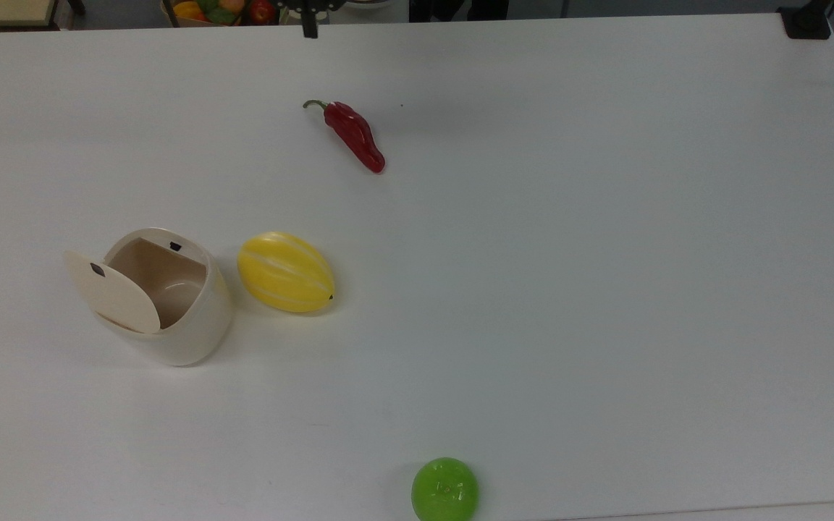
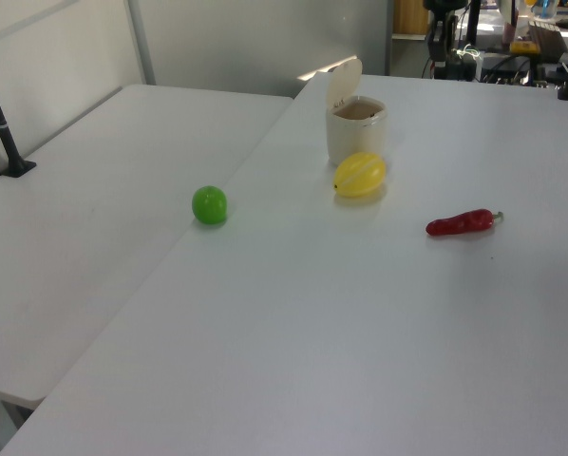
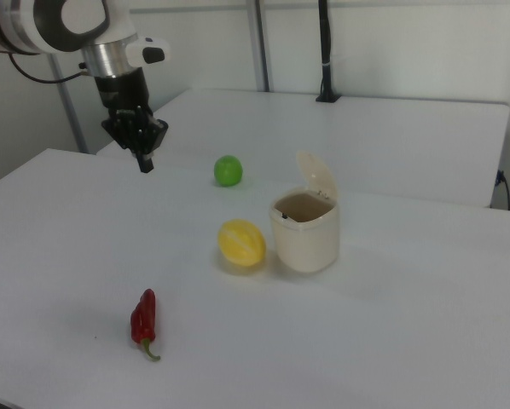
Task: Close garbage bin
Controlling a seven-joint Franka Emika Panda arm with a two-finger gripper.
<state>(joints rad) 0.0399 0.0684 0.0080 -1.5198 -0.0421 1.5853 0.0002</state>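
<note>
Bin: small cream plastic garbage bin (image 1: pixel 171 318), rounded-square, lid (image 1: pixel 114 291) hinged up, cavity exposed; at 9 o'clock of the white table (image 1: pixel 605 253) in the top view.
Melon: glossy yellow striped melon (image 1: pixel 285 272), just beside the bin at its 3 o'clock.
Gripper: black two-finger gripper (image 3: pixel 144 162), pointing down above the table, well apart from the bin; closed.
Others: red chilli pepper (image 1: pixel 353 134) at 12 o'clock; green round apple (image 1: pixel 444 489) at 6 o'clock.
</note>
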